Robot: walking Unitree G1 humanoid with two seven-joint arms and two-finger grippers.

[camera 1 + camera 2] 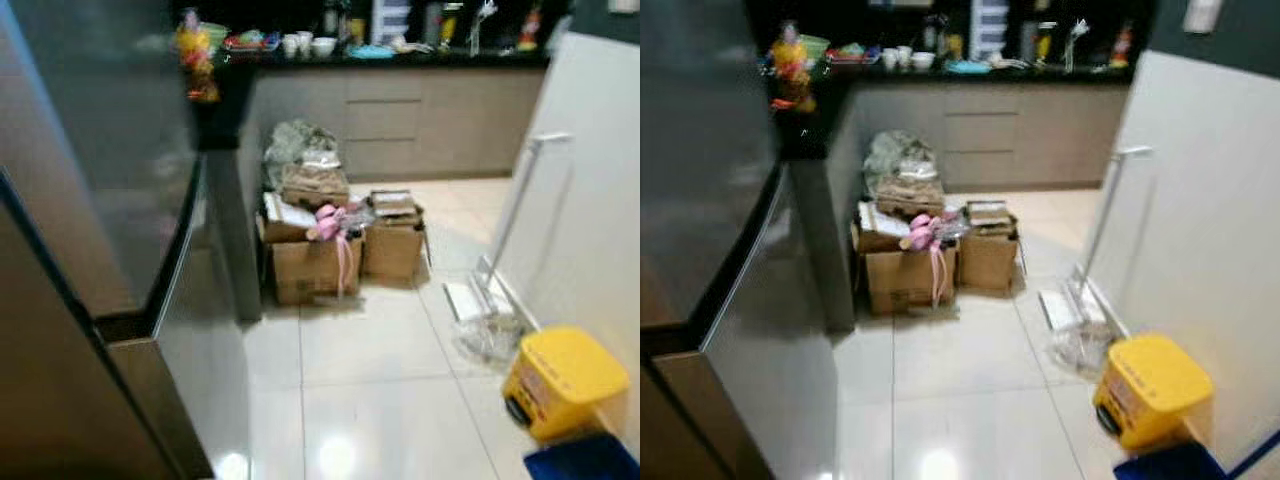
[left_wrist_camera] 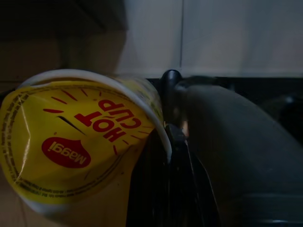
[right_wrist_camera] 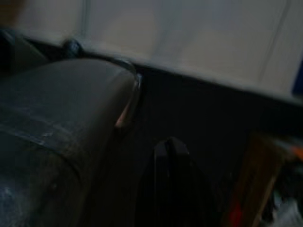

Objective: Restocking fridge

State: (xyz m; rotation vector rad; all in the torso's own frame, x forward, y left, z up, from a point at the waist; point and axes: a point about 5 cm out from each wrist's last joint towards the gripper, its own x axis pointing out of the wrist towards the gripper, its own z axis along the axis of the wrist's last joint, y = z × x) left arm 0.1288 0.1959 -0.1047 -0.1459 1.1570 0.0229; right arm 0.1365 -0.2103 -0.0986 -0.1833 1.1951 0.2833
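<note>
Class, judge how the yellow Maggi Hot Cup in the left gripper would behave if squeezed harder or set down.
The Maggi Hot Cup probably crushes easily: its yellow lid already looks creased. Likely light for its size, being a thin instant-noodle cup. Lying on its side, its round rim suggests it would roll.

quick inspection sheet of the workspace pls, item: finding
surface: pale glossy tiled floor, ceiling light reflected on it
job's things: yellow Maggi Hot Cup against the left end effector; grey fridge at the robot's left, doors shut
clutter: cardboard boxes piled with bags and pink ribbon; yellow bin; white mop against the wall
grippers: left end effector beside the cup, grip not clear; right end effector dark, fingers look together
cables: nothing seen
surroundings: dark counter with cups and bottles, drawers below
</note>
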